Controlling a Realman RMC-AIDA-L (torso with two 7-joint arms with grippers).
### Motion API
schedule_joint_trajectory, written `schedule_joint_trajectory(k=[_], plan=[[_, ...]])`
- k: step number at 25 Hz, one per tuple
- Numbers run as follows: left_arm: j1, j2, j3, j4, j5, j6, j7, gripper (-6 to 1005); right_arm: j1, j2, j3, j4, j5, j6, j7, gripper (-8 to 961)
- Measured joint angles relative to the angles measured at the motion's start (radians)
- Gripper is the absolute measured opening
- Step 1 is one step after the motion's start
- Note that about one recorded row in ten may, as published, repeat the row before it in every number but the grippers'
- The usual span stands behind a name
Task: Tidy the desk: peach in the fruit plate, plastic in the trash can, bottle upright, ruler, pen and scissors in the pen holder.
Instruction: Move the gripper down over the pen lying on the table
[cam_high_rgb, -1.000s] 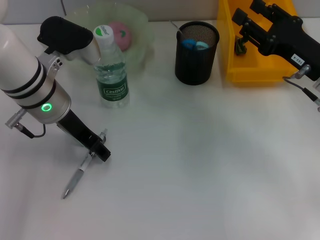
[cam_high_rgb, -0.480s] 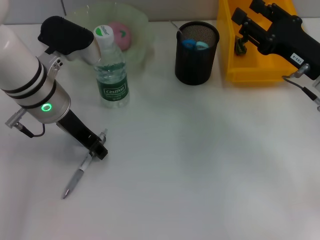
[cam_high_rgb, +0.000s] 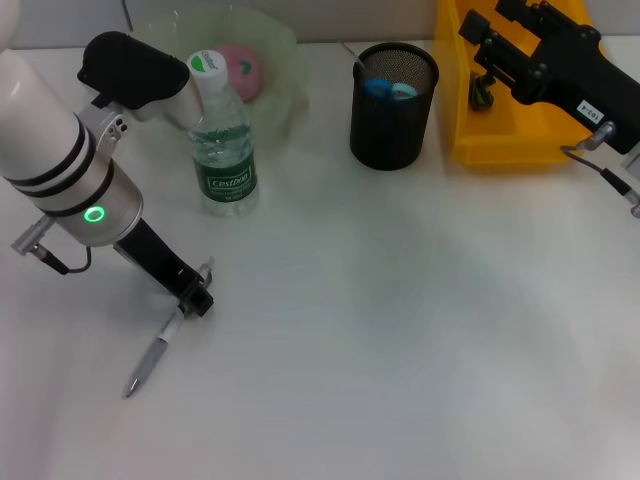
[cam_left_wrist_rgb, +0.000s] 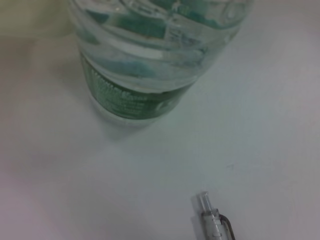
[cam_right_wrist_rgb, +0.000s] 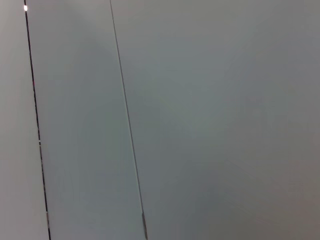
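Nearest the camera, in the lower left of the head view, the pen (cam_high_rgb: 152, 357) lies flat on the white desk (cam_high_rgb: 400, 330), slanting from its tip at lower left up toward the left gripper (cam_high_rgb: 198, 297). That gripper sits low over the pen's upper end, and it has stayed in place over the last second, and the pen has not shifted. Whether the jaws are closed on the pen or merely straddle it cannot be told. In the left wrist view only the clear end of the pen (cam_left_wrist_rgb: 212, 220) shows at the bottom edge, with the base of the bottle (cam_left_wrist_rgb: 145, 65) just beyond it.

Farther back, in the upper left, the bottle (cam_high_rgb: 222, 140) stands upright with its green cap on, unchanged. Right behind it the peach (cam_high_rgb: 240, 68) rests in the pale green fruit plate (cam_high_rgb: 280, 50). At upper centre the black mesh pen holder (cam_high_rgb: 393, 92) stands upright with blue handles showing inside its rim, as before.

In the upper right corner the right gripper (cam_high_rgb: 484, 62) hangs over the yellow trash can (cam_high_rgb: 500, 140); it has barely moved. Its jaws are partly open. The right wrist view shows only a plain grey wall.
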Motion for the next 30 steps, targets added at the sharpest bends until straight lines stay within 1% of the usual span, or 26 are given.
schedule_joint_trajectory(k=[2,6,11,19,25,30], plan=[[-0.001,0.000,0.000,0.000,0.000,0.000,0.000,521,0.002,0.000,0.000,0.000,0.000,0.005,0.000,604],[-0.003,0.000,0.003,0.000,0.000,-0.001,0.006,476,0.003,0.000,0.000,0.000,0.000,0.008,0.000,604],[-0.006,0.000,0.022,0.001,0.000,-0.002,0.006,395,0.003,0.000,0.000,0.000,0.000,0.008,0.000,604],[-0.007,0.000,0.026,0.010,-0.001,-0.006,0.005,268,0.003,0.000,0.000,0.000,0.000,0.009,0.000,604],[-0.009,0.000,0.027,0.004,-0.001,-0.006,0.008,237,0.003,0.000,0.000,0.000,0.000,0.011,0.000,603],[-0.009,0.000,0.028,0.005,-0.001,-0.005,0.010,173,0.003,0.000,0.000,0.000,0.000,0.011,0.000,603]])
